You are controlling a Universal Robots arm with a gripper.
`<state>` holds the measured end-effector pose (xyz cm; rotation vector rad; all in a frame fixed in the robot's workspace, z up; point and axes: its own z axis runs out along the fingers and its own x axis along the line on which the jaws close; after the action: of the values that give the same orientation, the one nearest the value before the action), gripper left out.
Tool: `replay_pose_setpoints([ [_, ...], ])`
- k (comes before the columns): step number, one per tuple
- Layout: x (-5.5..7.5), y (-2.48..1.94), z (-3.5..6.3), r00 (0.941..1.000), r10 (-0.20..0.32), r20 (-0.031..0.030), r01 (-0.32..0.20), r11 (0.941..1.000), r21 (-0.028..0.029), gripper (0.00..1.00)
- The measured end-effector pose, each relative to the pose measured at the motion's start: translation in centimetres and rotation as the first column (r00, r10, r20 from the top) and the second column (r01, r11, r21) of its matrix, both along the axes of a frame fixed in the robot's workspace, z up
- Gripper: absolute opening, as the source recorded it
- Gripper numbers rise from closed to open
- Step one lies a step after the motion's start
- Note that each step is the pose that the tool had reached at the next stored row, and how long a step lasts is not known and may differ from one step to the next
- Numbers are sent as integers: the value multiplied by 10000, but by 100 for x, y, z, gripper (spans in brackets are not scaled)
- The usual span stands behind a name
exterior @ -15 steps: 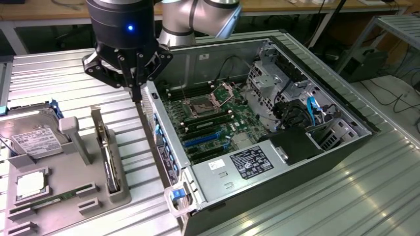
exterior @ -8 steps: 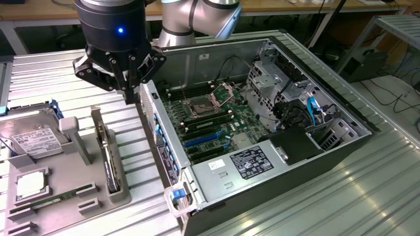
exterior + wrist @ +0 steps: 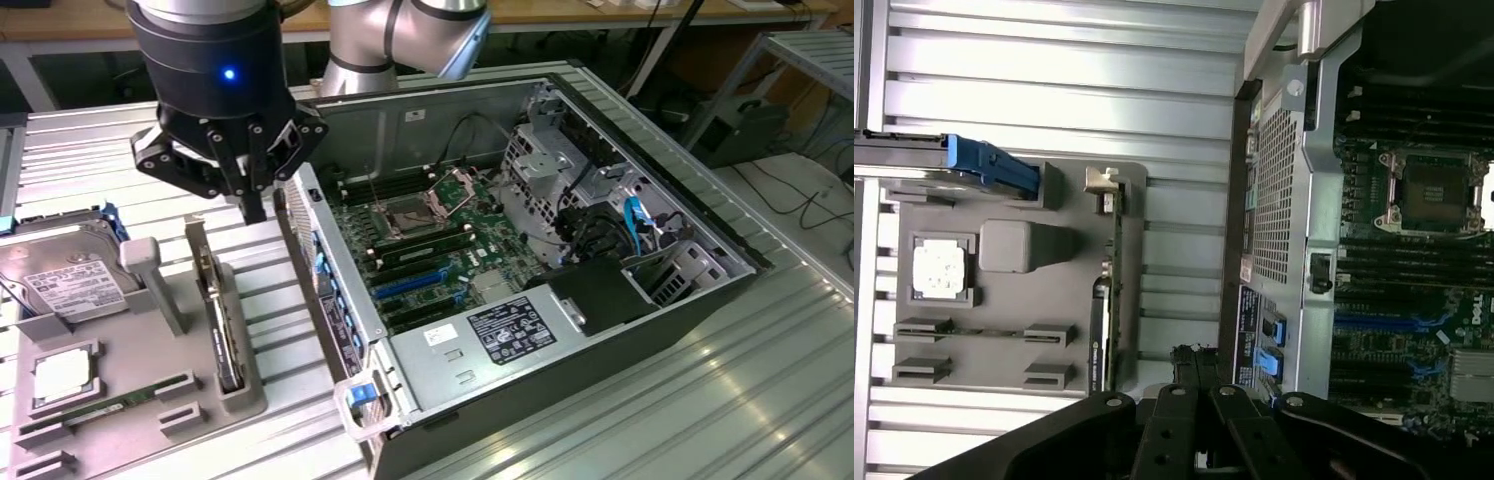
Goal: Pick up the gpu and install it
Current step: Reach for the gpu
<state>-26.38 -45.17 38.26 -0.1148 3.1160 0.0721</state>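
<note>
Fingers of the black robot gripper (image 3: 254,212) are pressing fully together and are holding nothing. The tool is hanging above the ribbed aluminium table (image 3: 667,400), over the gap between the grey plastic holder tray (image 3: 134,350) and the open black computer case (image 3: 400,125).

The gpu (image 3: 220,330), a thin black rectangular circuit card with a silvery bracket at one end, is standing on its long edge in a slot of this tray. It is near the gripper but is not touching it. In the wrist view the gpu (image 3: 1104,320) is showing as a narrow dark strip just beside the gripper (image 3: 1199,365).

I am judging that the card is standing upright so that its upper edge is staying free for a grasp from above. The case is lying on its side with the panel off, probably so that the green motherboard (image 3: 427,270) and its blue expansion slots (image 3: 407,285) are facing upward for an approach from the top.

The silver hard drive with white label (image 3: 67,285) and the small square processor chip (image 3: 60,375) are sitting in their own places of the tray, apart from the card.
</note>
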Motion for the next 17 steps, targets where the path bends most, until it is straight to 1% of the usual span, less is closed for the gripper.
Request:
replay_pose_setpoints([
  [6,-86,-46,-8,9999,155,2,-155,9999,1,11],
  [17,-233,-158,-21,9992,405,0,-405,9992,0,11],
])
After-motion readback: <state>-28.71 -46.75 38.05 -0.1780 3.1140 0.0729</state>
